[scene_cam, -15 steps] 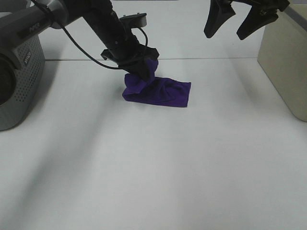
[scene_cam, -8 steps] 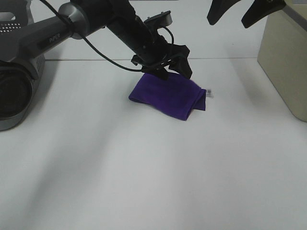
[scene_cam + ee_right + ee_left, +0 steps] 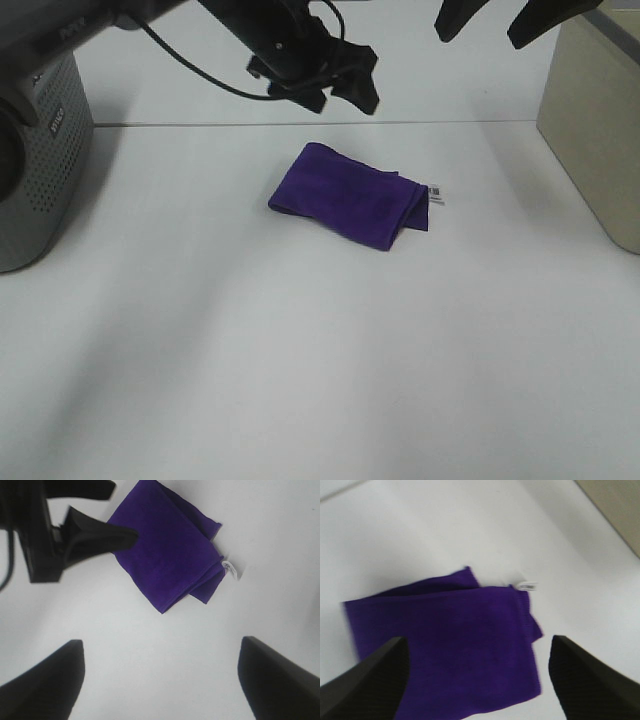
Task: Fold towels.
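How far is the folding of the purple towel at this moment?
Done: the purple towel lies folded in a compact bundle on the table, white tag sticking out. In hand: nothing; the left gripper and right gripper hover open, empty. Left: perhaps tidying one uneven edge.

I see the deep purple towel point(image 3: 348, 195) lying folded on the white bench point(image 3: 300, 360), in the far middle part of it. It makes a rough rectangle set on a slant, its long edges running from far left toward near right in the high view. The layers do not line up: at the right end a lower fold pokes out past the top one. A small white care tag point(image 3: 437, 195) sticks out from that end, flat on the bench. The cloth is plain and soft, lightly rumpled.
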`<control>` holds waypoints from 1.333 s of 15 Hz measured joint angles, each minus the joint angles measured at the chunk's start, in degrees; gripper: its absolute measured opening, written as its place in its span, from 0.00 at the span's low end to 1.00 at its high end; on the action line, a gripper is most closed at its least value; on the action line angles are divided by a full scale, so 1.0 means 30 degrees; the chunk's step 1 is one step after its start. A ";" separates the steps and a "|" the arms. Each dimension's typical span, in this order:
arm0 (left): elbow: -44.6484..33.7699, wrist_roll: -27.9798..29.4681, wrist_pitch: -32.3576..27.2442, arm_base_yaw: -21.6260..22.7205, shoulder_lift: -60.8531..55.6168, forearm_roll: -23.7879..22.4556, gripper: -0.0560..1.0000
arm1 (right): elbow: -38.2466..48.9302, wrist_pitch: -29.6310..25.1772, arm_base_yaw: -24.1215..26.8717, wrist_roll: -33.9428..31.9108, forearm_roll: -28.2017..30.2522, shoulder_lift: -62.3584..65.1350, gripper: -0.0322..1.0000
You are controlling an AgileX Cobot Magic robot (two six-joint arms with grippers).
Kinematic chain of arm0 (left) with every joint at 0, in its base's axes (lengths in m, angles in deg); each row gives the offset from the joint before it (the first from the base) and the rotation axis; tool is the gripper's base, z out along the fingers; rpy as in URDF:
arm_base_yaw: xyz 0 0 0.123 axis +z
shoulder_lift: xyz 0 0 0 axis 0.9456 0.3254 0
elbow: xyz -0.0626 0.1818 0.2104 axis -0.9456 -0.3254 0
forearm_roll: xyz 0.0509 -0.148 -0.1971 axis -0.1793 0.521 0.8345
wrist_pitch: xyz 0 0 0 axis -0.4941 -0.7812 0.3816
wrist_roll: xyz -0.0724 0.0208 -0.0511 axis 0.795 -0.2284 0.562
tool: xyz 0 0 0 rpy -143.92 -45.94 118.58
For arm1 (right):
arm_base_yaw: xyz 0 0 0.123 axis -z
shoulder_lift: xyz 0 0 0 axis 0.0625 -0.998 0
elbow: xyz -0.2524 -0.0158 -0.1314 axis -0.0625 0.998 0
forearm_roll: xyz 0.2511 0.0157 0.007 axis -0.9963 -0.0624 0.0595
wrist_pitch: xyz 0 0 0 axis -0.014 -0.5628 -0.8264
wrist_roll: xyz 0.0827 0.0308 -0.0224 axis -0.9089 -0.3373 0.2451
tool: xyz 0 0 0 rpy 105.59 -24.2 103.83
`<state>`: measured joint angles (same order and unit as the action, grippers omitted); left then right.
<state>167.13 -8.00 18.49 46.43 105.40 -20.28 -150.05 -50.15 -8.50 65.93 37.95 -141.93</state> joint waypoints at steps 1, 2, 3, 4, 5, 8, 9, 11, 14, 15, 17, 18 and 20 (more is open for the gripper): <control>0.0000 0.1910 -0.0458 0.0535 -0.0993 -0.3361 0.74 | 0.0000 0.0000 0.0000 -0.0019 0.0286 0.0000 0.82; 0.0000 0.3514 -0.1050 0.0859 -0.1585 -0.5386 0.75 | 0.0000 0.0000 0.0000 -0.0153 0.0439 0.0000 0.82; 0.0000 0.4832 -0.1891 0.1222 -0.2024 -0.7143 0.76 | 0.0000 0.0000 0.0000 -0.0401 0.0497 0.0000 0.82; 0.0000 0.5768 -0.2788 0.1662 -0.2330 -0.8461 0.77 | 0.0000 0.0000 0.0000 -0.0535 0.0497 0.0000 0.82; 0.0000 0.6207 -0.3170 0.2120 -0.2559 -0.9015 0.77 | 0.0000 0.0000 0.0000 -0.0802 0.0630 0.0000 0.82; 0.0000 0.5844 -0.3304 0.3724 -0.3228 -0.8098 0.77 | 0.0000 0.0000 0.0000 -0.1528 0.1795 0.0019 0.82; 0.0000 0.5500 -0.3304 0.4259 -0.3552 -0.7620 0.77 | 0.0000 0.0000 0.0057 -0.1738 0.2368 0.0076 0.82; -0.1146 0.4832 -0.3304 0.5309 -0.4756 -0.7124 0.77 | 0.0000 -0.0019 0.0688 -0.1929 0.2617 0.0802 0.82; -0.6283 0.3743 -0.3285 0.6895 -0.8671 -0.7124 0.77 | 0.1108 0.0115 0.3247 -0.1948 0.2674 0.3514 0.82; -0.8365 0.3571 -0.3285 0.7334 -1.0313 -0.7124 0.77 | 0.2406 0.0115 0.3992 -0.1948 0.2788 0.4870 0.82; -1.3598 0.3247 -0.3266 0.7697 -1.4381 -0.7162 0.77 | 0.5768 0.0095 0.4565 -0.1948 0.2922 0.8499 0.82; -1.6081 0.3170 -0.2941 0.7697 -1.6807 -0.7009 0.77 | 0.7429 0.0057 0.4565 -0.1929 0.2941 1.0753 0.82; -1.9882 0.3170 -0.2177 0.7697 -2.0435 -0.6799 0.77 | 1.0084 0.0038 0.4565 -0.1853 0.3037 1.4037 0.82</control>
<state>107.49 1.51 11.96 69.52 44.09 -40.68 -119.80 -50.04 5.19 60.37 47.06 -99.82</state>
